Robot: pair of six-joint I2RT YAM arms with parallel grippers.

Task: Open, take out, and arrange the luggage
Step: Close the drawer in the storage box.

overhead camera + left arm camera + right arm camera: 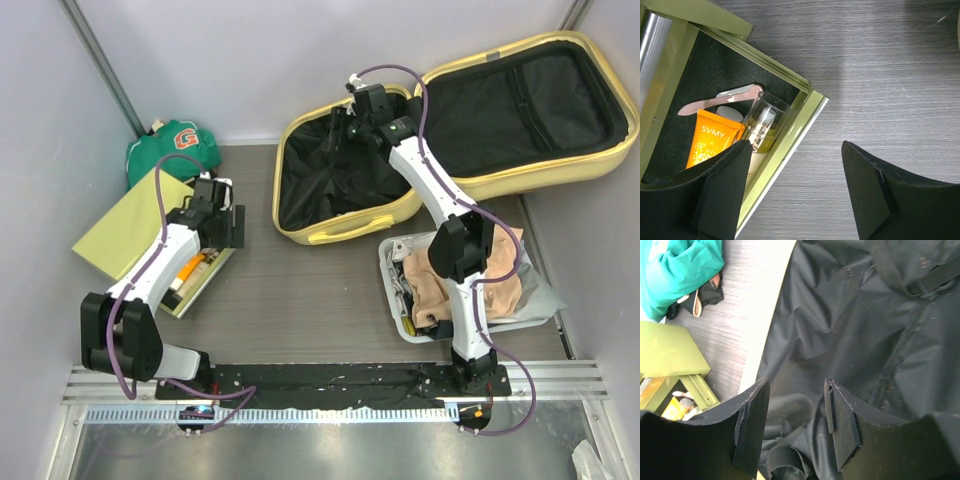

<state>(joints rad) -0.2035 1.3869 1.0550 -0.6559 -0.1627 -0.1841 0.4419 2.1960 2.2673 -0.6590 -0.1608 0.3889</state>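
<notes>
Luggage (480, 120) lies open on the tabletop (300, 290), its base directly beneath the released right tool (795, 415). Its shell looks stiff and bulky and its lining (855, 340) soft and slippery, so the pale rim (771, 310) just left of that tool seems the firmer hold. The left tool (795, 165), also released, hangs well apart.

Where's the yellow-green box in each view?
Top external: yellow-green box at the left, lid open.
Left wrist: the box fills the left side, its rim running diagonally, with an orange tube inside.
Right wrist: the box sits in the lower-left corner, left of the luggage.
Shared landmark: the grey wood-grain table.
</notes>
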